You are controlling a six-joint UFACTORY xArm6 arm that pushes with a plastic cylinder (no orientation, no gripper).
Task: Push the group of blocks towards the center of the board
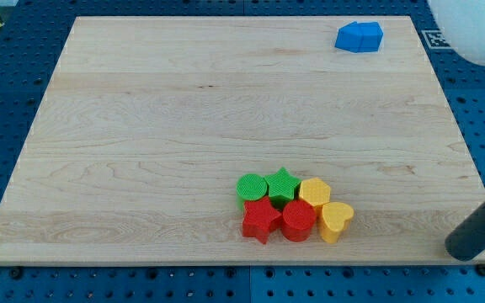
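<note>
A tight group of blocks lies near the view's bottom, right of the middle of the wooden board (183,126). It holds a green round block (252,186), a green star (283,184), a yellow hexagon (315,192), a red star (261,219), a red round block (298,220) and a yellow heart (337,220). My tip (461,247) is at the board's bottom right corner, well to the right of the yellow heart and touching no block.
Two blue blocks lie side by side near the board's top right corner. A white object (474,29) shows at the view's top right, off the board. Blue perforated table surrounds the board.
</note>
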